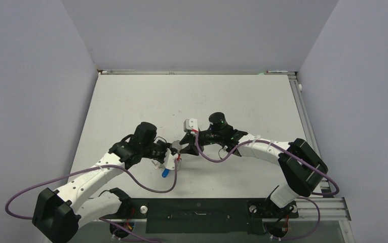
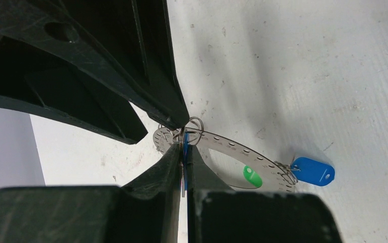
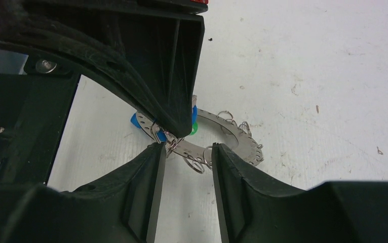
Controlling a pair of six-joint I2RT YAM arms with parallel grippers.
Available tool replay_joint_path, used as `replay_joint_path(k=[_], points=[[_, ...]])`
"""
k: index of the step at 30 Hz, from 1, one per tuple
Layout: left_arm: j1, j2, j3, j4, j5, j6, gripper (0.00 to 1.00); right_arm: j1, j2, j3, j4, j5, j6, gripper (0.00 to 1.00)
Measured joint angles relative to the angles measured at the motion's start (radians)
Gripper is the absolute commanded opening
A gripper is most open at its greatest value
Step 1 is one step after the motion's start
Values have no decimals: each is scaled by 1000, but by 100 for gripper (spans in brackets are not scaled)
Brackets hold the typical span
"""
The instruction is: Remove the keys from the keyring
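The keyring (image 2: 227, 145) is a flat silver disc with wire loops on its rim, lying low over the table; it also shows in the right wrist view (image 3: 237, 132). My left gripper (image 2: 184, 153) is shut on a blue key (image 2: 185, 150), seen edge-on at the ring's rim. A second blue key (image 2: 312, 170) hangs from a loop on the ring's far side, and a green key (image 2: 253, 176) shows through the central hole. My right gripper (image 3: 186, 151) is open, its fingertips either side of the ring's near rim and loops. In the top view both grippers meet at mid-table, left (image 1: 174, 152) and right (image 1: 186, 144).
The white table (image 1: 192, 96) is walled in grey at the back and sides. A metal rail (image 1: 303, 116) runs along its right edge. The arm bases and purple cables (image 1: 146, 185) lie along the near edge.
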Motion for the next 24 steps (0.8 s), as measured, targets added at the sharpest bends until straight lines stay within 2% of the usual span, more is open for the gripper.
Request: replay_joint_path(k=[8, 24], points=[[6, 0, 4, 5, 0, -18, 0, 0, 0, -13, 41, -8, 48, 40], [18, 0, 4, 14, 7, -21, 0, 8, 19, -39, 57, -10, 26, 39]])
